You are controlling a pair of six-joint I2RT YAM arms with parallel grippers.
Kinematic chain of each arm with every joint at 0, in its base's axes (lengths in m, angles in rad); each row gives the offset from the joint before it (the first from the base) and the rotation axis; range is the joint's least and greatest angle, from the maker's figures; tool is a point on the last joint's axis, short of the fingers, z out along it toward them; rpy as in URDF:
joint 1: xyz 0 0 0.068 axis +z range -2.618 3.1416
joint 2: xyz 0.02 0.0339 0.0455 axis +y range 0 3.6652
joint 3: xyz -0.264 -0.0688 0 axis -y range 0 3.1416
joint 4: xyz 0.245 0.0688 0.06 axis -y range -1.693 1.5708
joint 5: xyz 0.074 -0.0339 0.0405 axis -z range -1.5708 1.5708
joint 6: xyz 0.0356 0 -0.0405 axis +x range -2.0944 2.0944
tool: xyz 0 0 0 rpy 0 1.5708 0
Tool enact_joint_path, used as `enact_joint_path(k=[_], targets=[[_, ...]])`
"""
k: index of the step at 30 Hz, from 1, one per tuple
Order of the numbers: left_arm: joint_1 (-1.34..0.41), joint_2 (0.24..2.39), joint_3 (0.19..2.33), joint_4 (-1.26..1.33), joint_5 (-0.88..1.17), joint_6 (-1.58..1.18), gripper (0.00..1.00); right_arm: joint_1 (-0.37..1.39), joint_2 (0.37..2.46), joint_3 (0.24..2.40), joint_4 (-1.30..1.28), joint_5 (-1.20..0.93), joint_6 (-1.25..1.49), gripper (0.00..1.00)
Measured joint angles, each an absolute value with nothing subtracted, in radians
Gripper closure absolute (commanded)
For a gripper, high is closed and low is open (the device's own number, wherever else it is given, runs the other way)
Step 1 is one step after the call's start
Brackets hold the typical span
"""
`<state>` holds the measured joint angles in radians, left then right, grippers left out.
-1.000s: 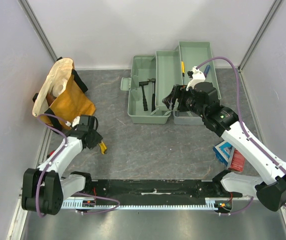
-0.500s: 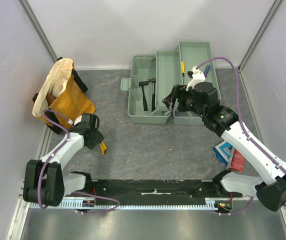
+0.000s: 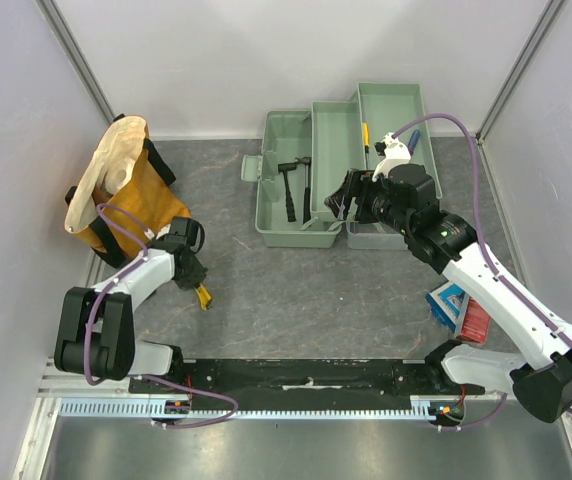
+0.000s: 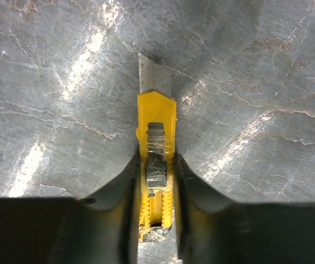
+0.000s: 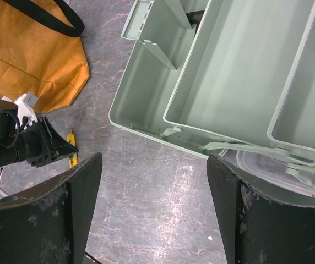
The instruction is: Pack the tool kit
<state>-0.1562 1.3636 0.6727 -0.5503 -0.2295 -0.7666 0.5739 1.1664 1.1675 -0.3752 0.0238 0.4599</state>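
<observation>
At far left we list a mustard cloth bag [image 3: 126,195] standing against the left wall, outside the kit. Just right of it and nearer, our left gripper [image 4: 156,181] is down at the table [image 3: 296,290], its two fingers [image 4: 125,187] pressed against either side of a yellow-black utility knife [image 4: 156,165]; the blade tip points away from the wrist and the body lies flat on the stone-patterned surface, so we judge the grasp is taken low on the handle to lift it without touching the edge. The knife [image 3: 203,294] is well apart from the toolbox. At centre far, the pale-green toolbox [image 3: 341,175] stands open with its trays folded out, presumably so each compartment can be reached from above; a small hammer [image 3: 288,190] and another dark-handled tool lie in the left compartment, and a blue-handled tool [image 3: 413,132] shows at the far right tray. Our right gripper [image 3: 341,200] hovers over the box's near edge with its fingers spread apart and holding nothing, seemingly waiting. At near right, flat blue-and-red packets [image 3: 463,308] lie beside the right arm.
</observation>
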Motion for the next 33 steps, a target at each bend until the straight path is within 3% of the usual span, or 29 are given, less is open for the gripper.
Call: enact_joint_path(k=[3, 21, 33], targets=[[-0.160, 1.362, 0.673, -0.541, -0.226, -0.762, 0.98, 0.574, 1.166, 1.168, -0.375, 0.024, 0.460, 0.17], [-0.199, 1.165, 0.706, -0.624, -0.199, -0.760, 0.98, 0.574, 1.166, 1.167, -0.367, -0.012, 0.460, 0.12], [-0.232, 0.989, 0.813, -0.679, -0.103, -0.749, 0.98, 0.574, 1.166, 1.040, -0.218, -0.288, 0.460, 0.09]])
